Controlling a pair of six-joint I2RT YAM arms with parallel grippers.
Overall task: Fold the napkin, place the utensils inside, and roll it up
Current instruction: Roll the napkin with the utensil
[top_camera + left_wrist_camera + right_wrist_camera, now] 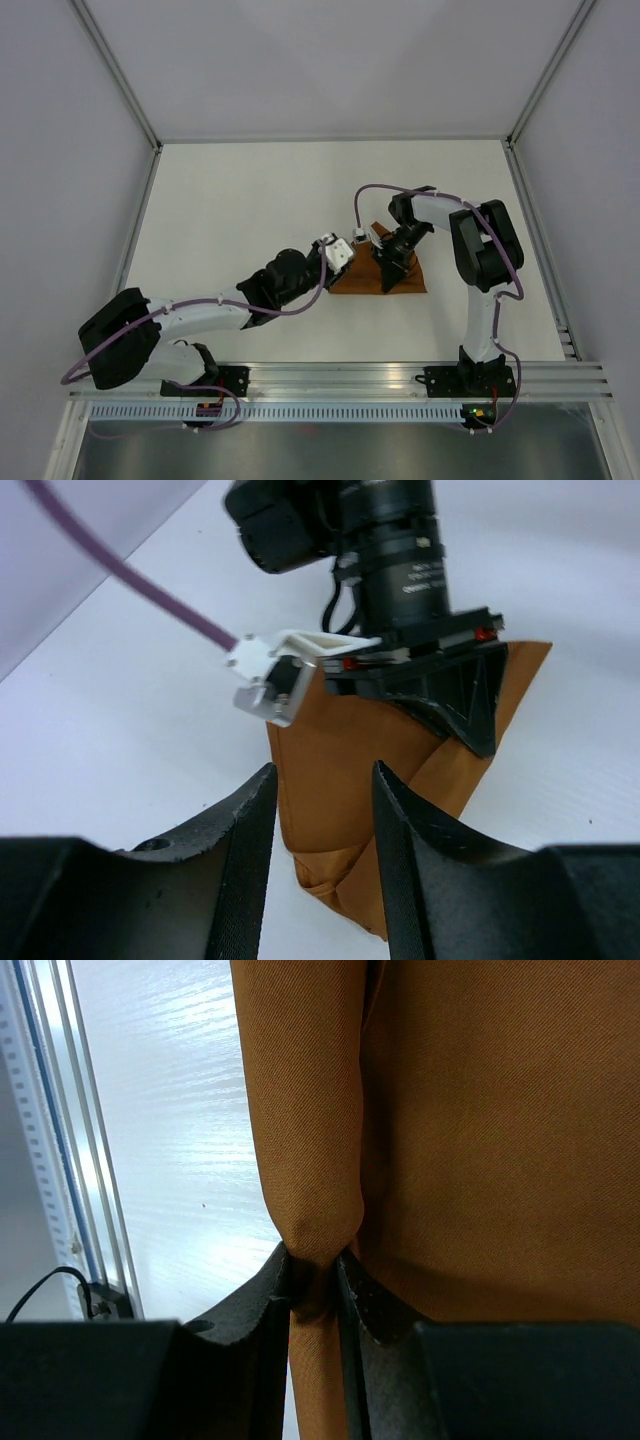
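The napkin (480,1110) is seen to be woven cloth, rust-orange, with a fine diagonal twill and a faint sheen (soft creases are shown where it bunches). The fingers (255,1305) of the right hand (315,1265) are formed of matt black plastic with a slightly grainy face, and the same dull black finish is found on the left hand (325,778). The worktop (250,200) is shown as a smooth white board, faintly grained and glossy where light is caught. The ribbed rail (340,378) is made of bare, brushed metal. The cable (130,575) is sheathed in smooth purple plastic.
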